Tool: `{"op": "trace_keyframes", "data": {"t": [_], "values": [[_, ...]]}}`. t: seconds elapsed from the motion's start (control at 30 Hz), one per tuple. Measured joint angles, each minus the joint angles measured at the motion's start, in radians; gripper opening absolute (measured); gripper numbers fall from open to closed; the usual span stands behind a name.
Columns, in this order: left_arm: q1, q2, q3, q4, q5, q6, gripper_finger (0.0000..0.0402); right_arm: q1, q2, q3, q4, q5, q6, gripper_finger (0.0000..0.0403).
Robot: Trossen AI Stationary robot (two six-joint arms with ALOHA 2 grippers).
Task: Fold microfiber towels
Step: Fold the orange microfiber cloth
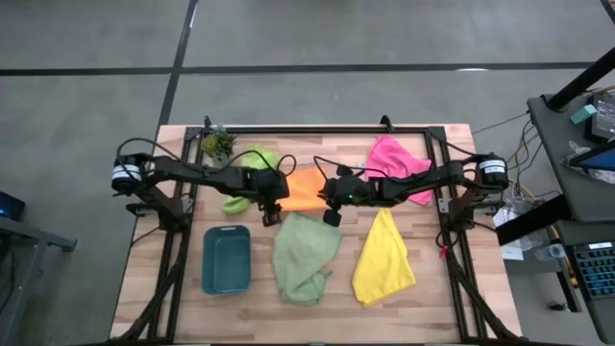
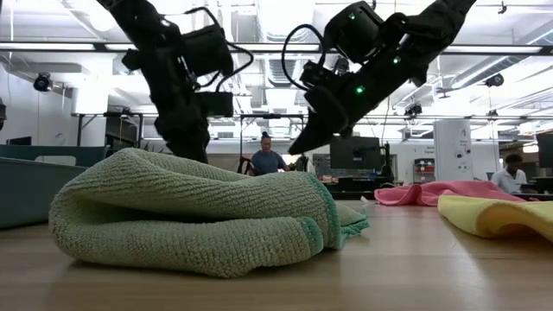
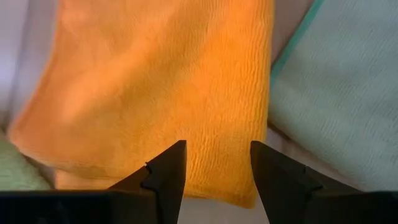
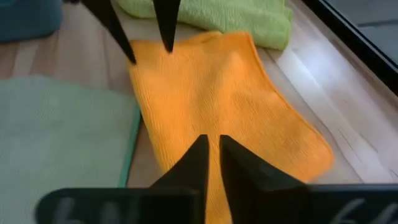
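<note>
the left gripper's [image 3: 214, 165] fingers are held apart, empty, just above one end of the orange towel [image 1: 306, 188]; the right gripper's [image 4: 213, 155] fingers are seen nearly together over the other end, with nothing visibly pinched between them. in the low view both grippers hang clear above the bench [image 1: 432, 308].

the orange towel lies flat near the middle of the bench, toward the far edge, already doubled on itself by the look of its layered edge. the lime towel [image 1: 252, 161] is bunched just beyond it, by the plant [image 1: 217, 144] at the far left corner. the pink towel [image 1: 394, 159] lies toward the far right corner, the yellow towel [image 1: 384, 258] toward the near right, and the sage towel [image 1: 304, 255] is crumpled at the near middle, beside the tray [image 1: 227, 258].

the cloth is judged light, soft and limp, with a napped surface that should grip well against the fingers. no shape will be held when it is lifted, so it is best taken at two corners of one short edge, one per gripper, pinched low enough to catch every layer. a single-layer pinch would likely let the fold fall open.
</note>
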Motion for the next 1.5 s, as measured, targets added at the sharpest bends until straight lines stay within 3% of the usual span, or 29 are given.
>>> {"op": "trace_keyframes", "data": {"t": [0.13, 0.47, 1.17, 1.4, 1.5], "values": [[0.0, 0.006, -0.02, 0.013, -0.001, -0.029, 0.0163, -0.018, 0.068, 0.001, 0.083, -0.009, -0.008, 0.001], [0.003, 0.007, -0.098, 0.044, -0.005, -0.1, 0.0163, -0.109, 0.182, 0.049, 0.06, -0.069, 0.055, 0.0009], [0.003, -0.064, -0.111, 0.058, -0.025, -0.111, 0.0163, -0.155, 0.149, 0.05, -0.152, -0.068, 0.036, 0.0009], [0.005, -0.13, -0.114, 0.063, -0.158, -0.063, 0.0163, -0.141, 0.102, 0.05, -0.159, -0.068, 0.044, 0.0009], [0.015, -0.133, -0.125, 0.115, -0.18, -0.043, 0.0163, -0.128, 0.099, 0.05, -0.156, -0.118, 0.046, 0.0009]]}}
